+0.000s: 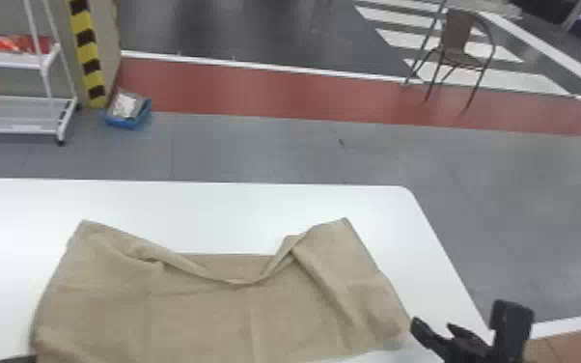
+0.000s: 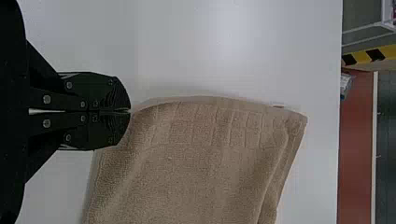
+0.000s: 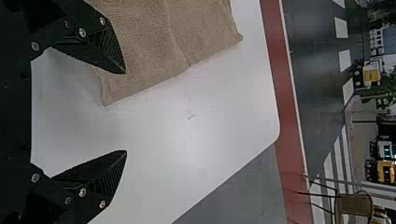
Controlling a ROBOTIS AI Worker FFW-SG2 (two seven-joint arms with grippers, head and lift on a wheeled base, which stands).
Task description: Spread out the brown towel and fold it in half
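Though the towel is mostly spread, folding seems undone; left gripper, at eight o'clock, is clenched, right gripper, at four, released.

The towel lies on the table.

Three downward views, one tabletop

The left claw sits low at the head view's left, fingers together; the right claw, at lower right, has its fingers spread wide.
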